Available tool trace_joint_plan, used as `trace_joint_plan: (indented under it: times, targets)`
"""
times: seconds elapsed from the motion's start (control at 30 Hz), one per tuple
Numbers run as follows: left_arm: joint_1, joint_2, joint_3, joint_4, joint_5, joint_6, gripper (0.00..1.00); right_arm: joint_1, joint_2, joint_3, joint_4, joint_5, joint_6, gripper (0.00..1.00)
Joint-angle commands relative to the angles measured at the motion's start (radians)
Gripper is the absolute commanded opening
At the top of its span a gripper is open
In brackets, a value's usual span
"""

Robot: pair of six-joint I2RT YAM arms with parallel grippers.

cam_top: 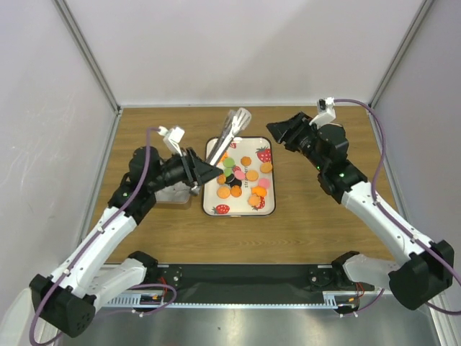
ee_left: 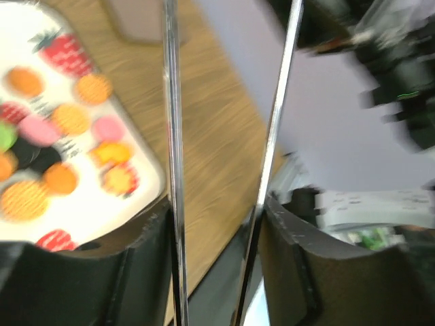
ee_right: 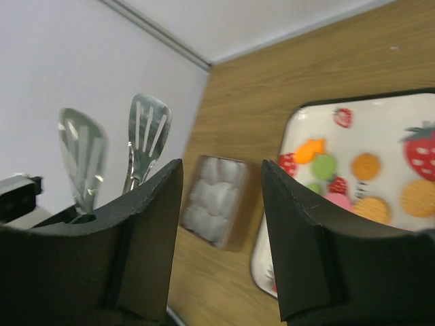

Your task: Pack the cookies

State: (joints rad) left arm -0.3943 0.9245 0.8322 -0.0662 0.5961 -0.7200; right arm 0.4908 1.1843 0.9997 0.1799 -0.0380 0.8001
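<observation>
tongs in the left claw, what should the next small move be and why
Probably tilt the tongs down toward the cookies on the tray. The left claw grips them, but their heads stand spread and empty above the tray's far edge.

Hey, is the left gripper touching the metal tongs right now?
Touching. The left wrist view shows both arms of the tongs lying against the inner faces of the left gripper.

The wooden table (cam_top: 324, 216) bears a strawberry-print tray (cam_top: 239, 208) and, just beside it, a small padded box (ee_right: 216, 200).
</observation>
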Motion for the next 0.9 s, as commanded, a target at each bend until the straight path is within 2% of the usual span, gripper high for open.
trace_joint_plan:
  times: [0.0,0.27,0.47,0.87]
  targets:
    - [-0.096,0.008,0.042,-0.219,-0.226,0.185,0.51,-0.015,-0.057,0.054,-0.259,0.032,-0.205,0.55]
    - [-0.287,0.091,0.048,-0.403,-0.518,0.234,0.48,-0.029,-0.106,0.043,-0.359,0.061,-0.337,0.55]
    - [-0.322,0.089,0.027,-0.492,-0.692,0.218,0.47,-0.034,-0.074,0.037,-0.375,0.012,-0.391,0.55]
    - [-0.333,0.122,-0.018,-0.550,-0.759,0.203,0.43,-0.037,-0.043,0.014,-0.359,-0.034,-0.407,0.55]
